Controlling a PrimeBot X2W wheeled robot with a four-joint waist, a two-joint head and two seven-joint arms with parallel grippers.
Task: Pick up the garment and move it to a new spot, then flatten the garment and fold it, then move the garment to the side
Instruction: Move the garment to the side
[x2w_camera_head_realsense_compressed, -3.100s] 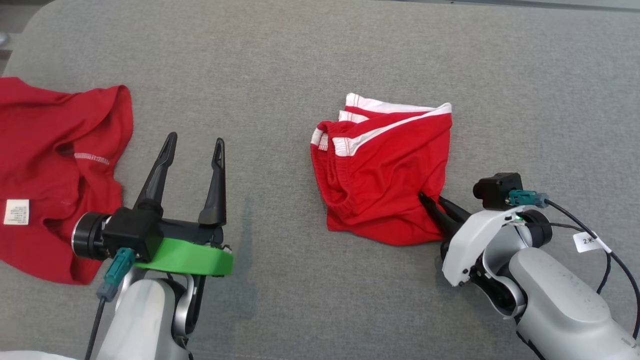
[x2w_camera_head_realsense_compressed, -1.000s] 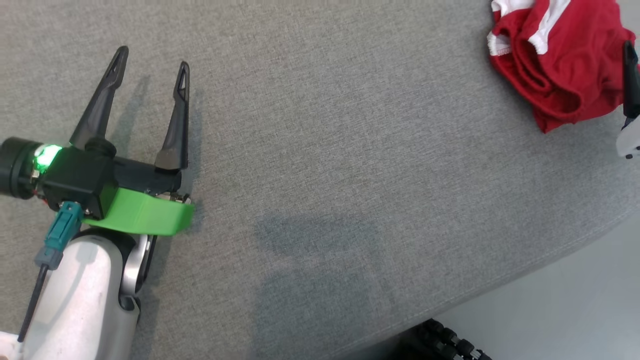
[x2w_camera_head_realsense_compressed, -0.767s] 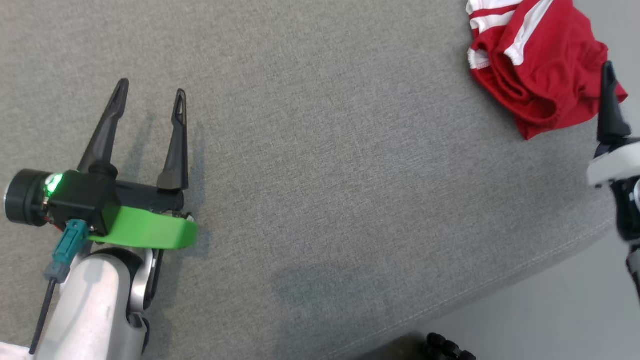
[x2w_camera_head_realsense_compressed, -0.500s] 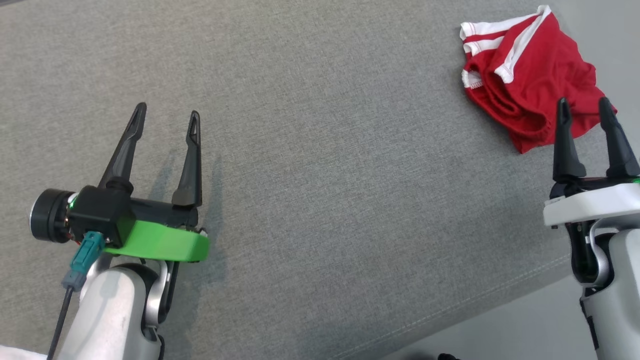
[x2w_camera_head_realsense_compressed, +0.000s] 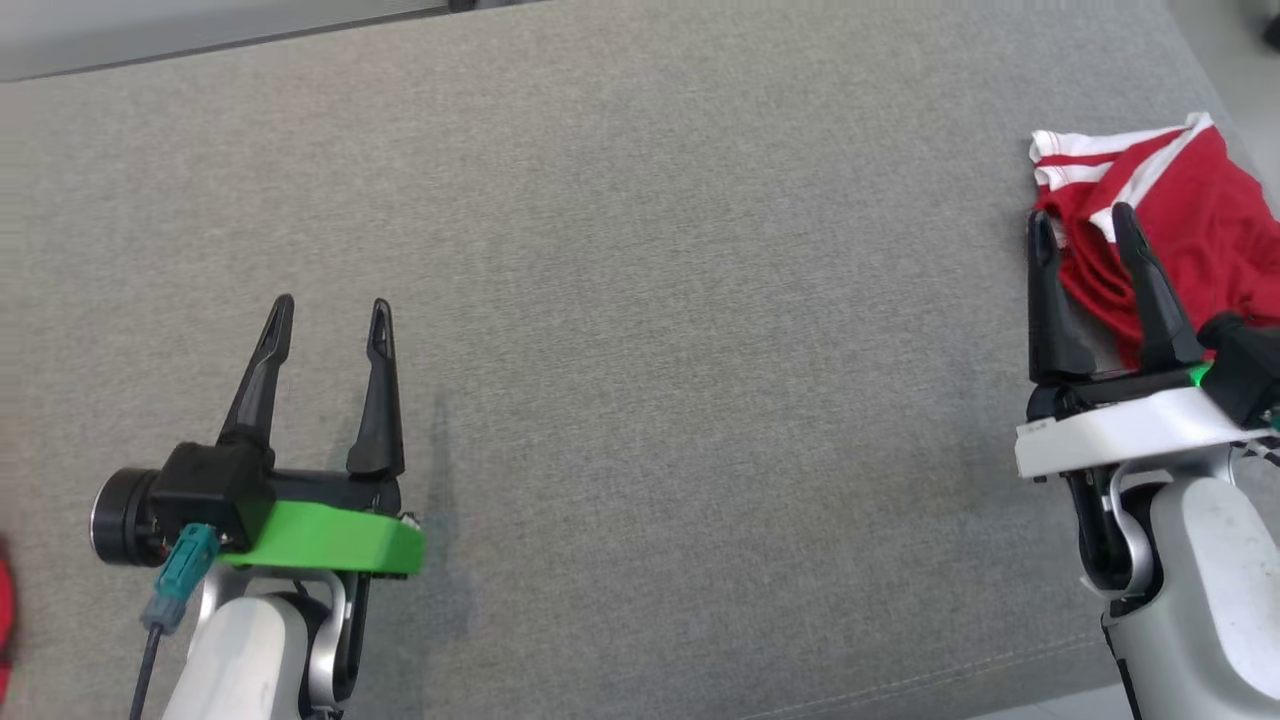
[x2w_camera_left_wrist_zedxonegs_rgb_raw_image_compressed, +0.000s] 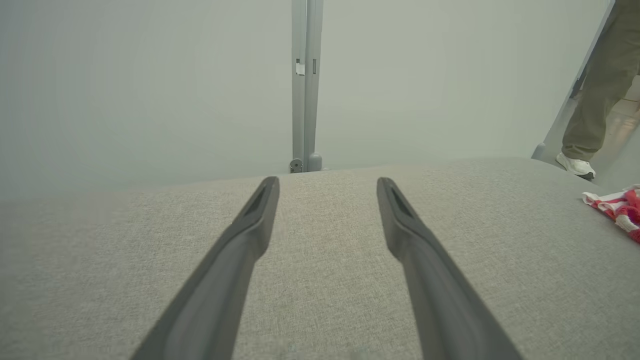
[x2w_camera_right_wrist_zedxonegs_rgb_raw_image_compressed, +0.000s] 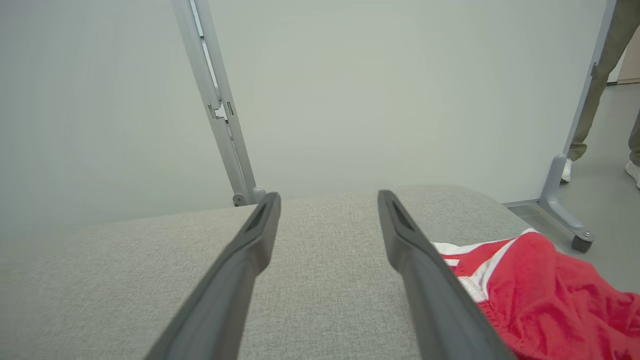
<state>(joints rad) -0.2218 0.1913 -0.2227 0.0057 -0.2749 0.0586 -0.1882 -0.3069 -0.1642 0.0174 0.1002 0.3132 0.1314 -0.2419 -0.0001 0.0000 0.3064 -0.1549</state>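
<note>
Red garment (x2w_camera_head_realsense_compressed: 1205, 215), white-striped, lies crumpled at the grey counter's (x2w_camera_head_realsense_compressed: 640, 300) right end; right claw (x2w_camera_head_realsense_compressed: 1081, 220) sits just beside it, released, left claw (x2w_camera_head_realsense_compressed: 331, 306) released too, both empty.

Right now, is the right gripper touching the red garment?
Cannot tell. The right gripper overlaps the garment in head and wrist views; neither shows contact or a gap.

Red garment (x2w_camera_head_realsense_compressed: 1220, 235) w/ white stripes, grey surface (x2w_camera_head_realsense_compressed: 650, 300), black fingers (x2w_camera_head_realsense_compressed: 260, 375), green band (x2w_camera_head_realsense_compressed: 330, 537) on L end effector (x2w_camera_head_realsense_compressed: 327, 312)
</note>
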